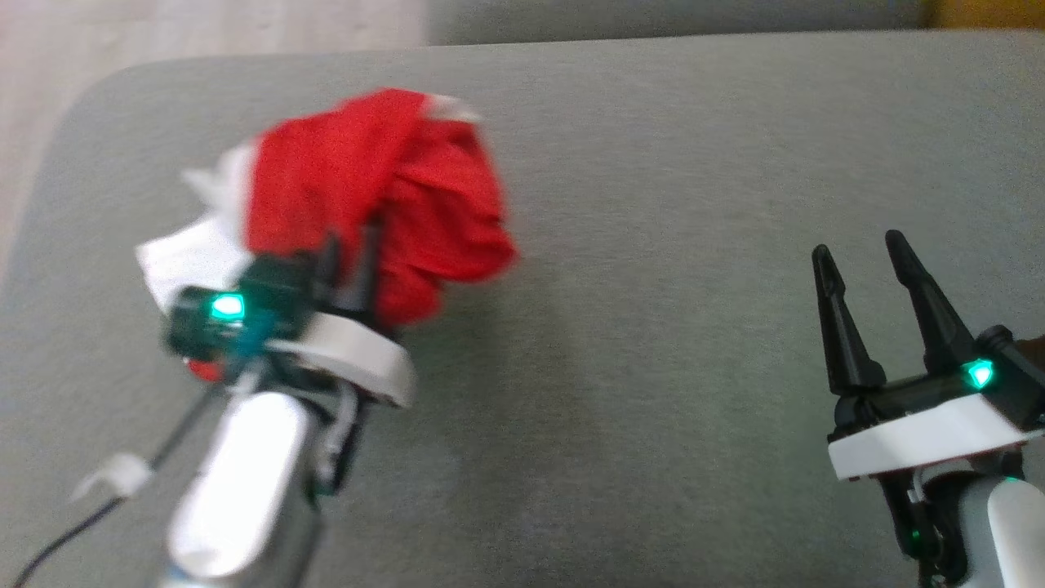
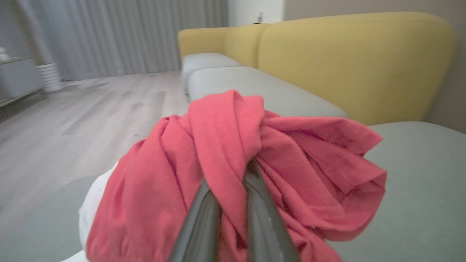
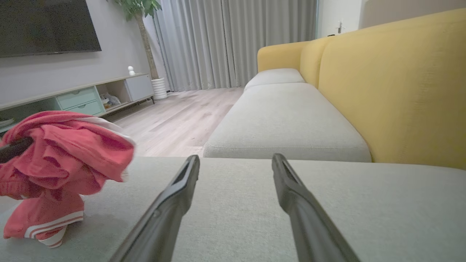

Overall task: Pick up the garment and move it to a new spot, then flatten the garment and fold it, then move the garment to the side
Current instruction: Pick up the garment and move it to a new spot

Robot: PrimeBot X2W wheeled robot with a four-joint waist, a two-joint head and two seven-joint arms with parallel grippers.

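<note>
1. The grey sofa seat (image 1: 694,163) spans the head view.
2. The red-and-white garment (image 1: 384,180) hangs bunched at upper left, its lower hem apparently touching the seat, though blur makes this uncertain.
3. The left tool (image 1: 351,245), lower left, grasps a red fold.
4. The right tool (image 1: 857,242), lower right, stands released, well apart.

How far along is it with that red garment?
Early on. Done: the left end effector grips the bunched red garment. In hand: lifting it off the grey cushion. Left: setting down, flattening, folding, moving aside; the right end effector is open and empty.
</note>
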